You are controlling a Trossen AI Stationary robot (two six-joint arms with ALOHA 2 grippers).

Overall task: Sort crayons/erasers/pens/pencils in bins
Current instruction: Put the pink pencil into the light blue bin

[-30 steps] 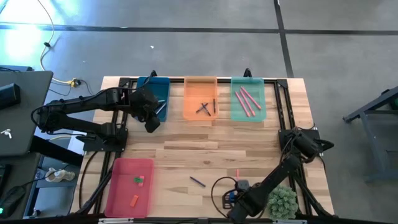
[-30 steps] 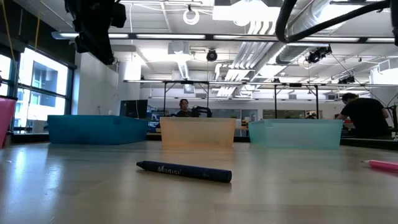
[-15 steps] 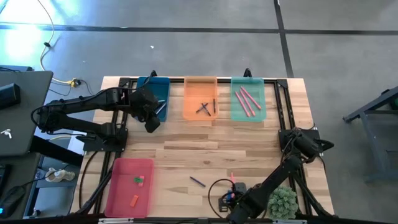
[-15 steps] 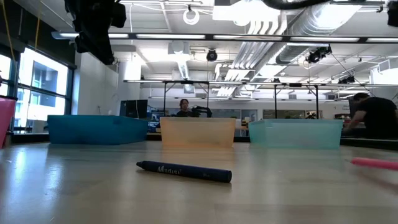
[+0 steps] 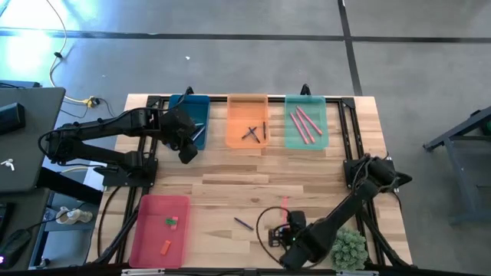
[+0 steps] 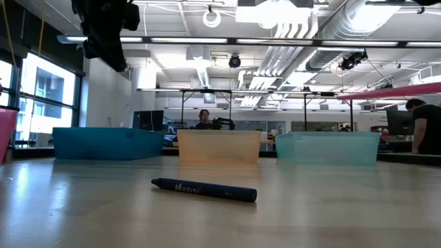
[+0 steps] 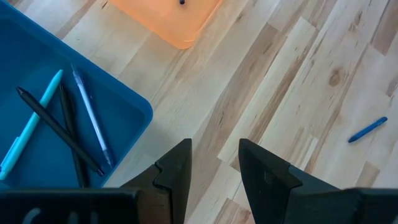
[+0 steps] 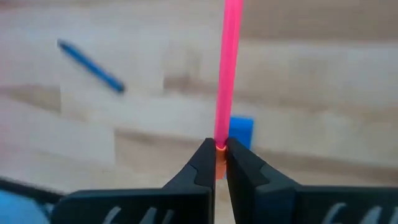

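Right end effector (image 8: 216, 163) clenched on pink pencil (image 8: 231, 68) (1 end gripped), long axis pointing straight forward.

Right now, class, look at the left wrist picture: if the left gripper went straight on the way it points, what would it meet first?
Probably bare wooden table. The left gripper, fingers apart and holding nothing, points at planks just beside the corner of the blue bin. Depth is unclear, so that bin's rim might be grazed.

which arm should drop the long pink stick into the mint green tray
Right. The right gripper is already shut on the long pink stick, lifted off the wooden table. The translucent mint green tray is on its side. The left gripper hangs empty beside the dark teal-blue tray.
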